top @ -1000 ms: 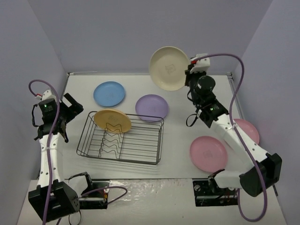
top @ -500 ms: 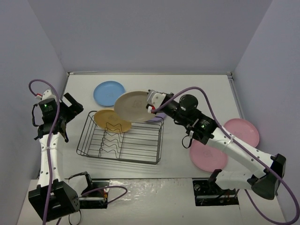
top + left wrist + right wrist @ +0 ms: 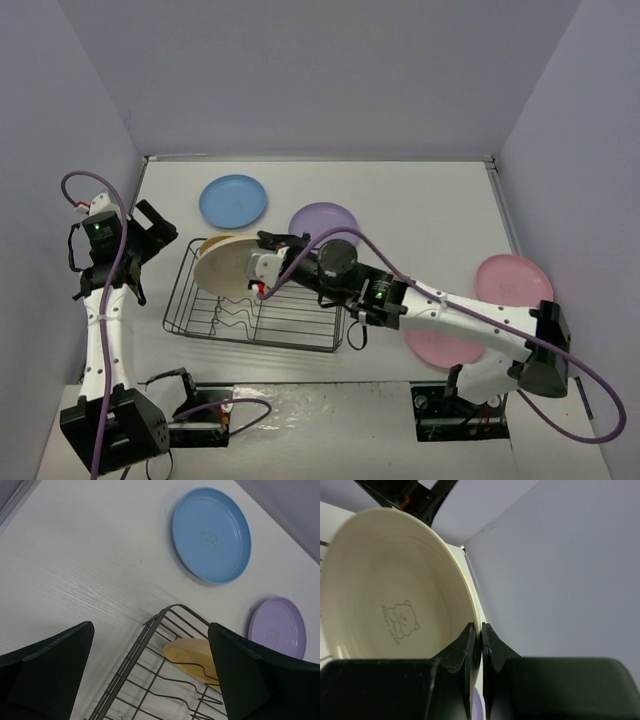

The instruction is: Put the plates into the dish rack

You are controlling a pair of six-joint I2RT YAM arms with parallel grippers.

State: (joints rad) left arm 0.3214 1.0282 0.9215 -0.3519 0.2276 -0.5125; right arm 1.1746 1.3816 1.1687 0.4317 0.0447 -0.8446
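Table surface [image 3: 420,190]: white wood-grain top is running between lavender walls on three sides; a broad bare strip is lying along the far edge and across the right centre.
Left gripper [image 3: 158,230]: is hovering just beside the left end of the dish rack [image 3: 250,338], jaws standing spread wide and holding nothing; a narrow band of bare table is lying between it and the rack.
Blue plate [image 3: 232,200]: is lying flat beyond the rack's far-left corner, apart from the wire.
Dish rack: is sitting left of centre, long side running left to right; the wavy dividers in its left part are showing uncovered.
Yellow-orange plate [image 3: 192,657]: is leaning inside the rack's far-left corner; from above it is almost hidden behind the cream plate [image 3: 222,268].
Cream plate: is being held tilted on edge over the rack's left end, just in front of the yellow-orange plate; whether its lower rim is touching the wires cannot be told.
Right gripper [image 3: 480,632]: is reaching across the rack from the right, fingers clenched on the cream plate's rim, one on each face.
Purple plate [image 3: 325,218]: is lying flat just beyond the rack's far-right corner, its near edge covered by the right arm.
Near pink plate [image 3: 440,347]: is lying flat right of the rack, partly under the right arm.
Far pink plate [image 3: 513,280]: is lying flat near the table's right edge.
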